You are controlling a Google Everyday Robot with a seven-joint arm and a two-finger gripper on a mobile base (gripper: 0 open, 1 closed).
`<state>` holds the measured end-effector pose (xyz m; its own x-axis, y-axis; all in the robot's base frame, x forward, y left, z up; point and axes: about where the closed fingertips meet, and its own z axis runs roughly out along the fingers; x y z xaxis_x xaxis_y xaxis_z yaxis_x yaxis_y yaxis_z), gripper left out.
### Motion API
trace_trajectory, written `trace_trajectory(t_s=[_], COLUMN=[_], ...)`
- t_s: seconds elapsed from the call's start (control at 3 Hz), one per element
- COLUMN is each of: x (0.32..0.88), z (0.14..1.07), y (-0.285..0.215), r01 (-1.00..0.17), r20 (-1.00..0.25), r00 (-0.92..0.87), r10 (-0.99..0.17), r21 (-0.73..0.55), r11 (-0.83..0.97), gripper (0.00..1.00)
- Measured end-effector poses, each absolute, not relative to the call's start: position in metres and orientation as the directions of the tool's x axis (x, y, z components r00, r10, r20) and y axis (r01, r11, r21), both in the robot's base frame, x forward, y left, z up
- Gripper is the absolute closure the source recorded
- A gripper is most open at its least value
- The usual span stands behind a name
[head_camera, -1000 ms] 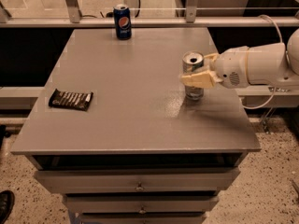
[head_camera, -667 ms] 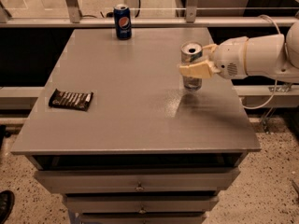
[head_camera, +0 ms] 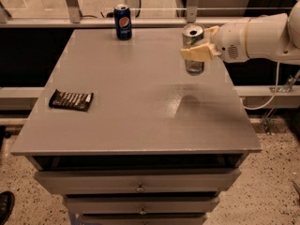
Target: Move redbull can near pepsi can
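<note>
The redbull can [head_camera: 193, 37], slim and silver with a silver top, is held upright above the right part of the grey table [head_camera: 131, 107], clear of the surface. My gripper [head_camera: 200, 43] reaches in from the right on a white arm and is shut on the can; one cream finger [head_camera: 196, 54] crosses its front. The pepsi can [head_camera: 123, 21], dark blue with a round logo, stands upright at the table's far edge, well to the left of the held can.
A dark chocolate bar wrapper [head_camera: 71, 100] lies on the table's left side. A rail with metal posts [head_camera: 70, 3] runs behind the far edge. Drawers [head_camera: 138, 184] are below the front edge. A white cable [head_camera: 272, 95] hangs at the right.
The gripper has lifted the redbull can off the table and carried it up and toward the far edge. The pepsi can and wrapper have not moved.
</note>
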<state>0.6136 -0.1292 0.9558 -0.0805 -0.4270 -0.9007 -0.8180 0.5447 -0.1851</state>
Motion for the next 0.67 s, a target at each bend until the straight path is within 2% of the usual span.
trace_trajectory(t_s=[0.33,0.67], x=[0.633,0.7], z=[0.958,0.973], y=[-0.126,-0.115], r01=[-0.792,-0.721], r20=[-0.904,-0.929], r00=[-0.071,-0.017], r10=[-0.421,-0.37], r21=[-0.206,-0.245], r11=[0.575,0.648], gripper=[1.0,1.0])
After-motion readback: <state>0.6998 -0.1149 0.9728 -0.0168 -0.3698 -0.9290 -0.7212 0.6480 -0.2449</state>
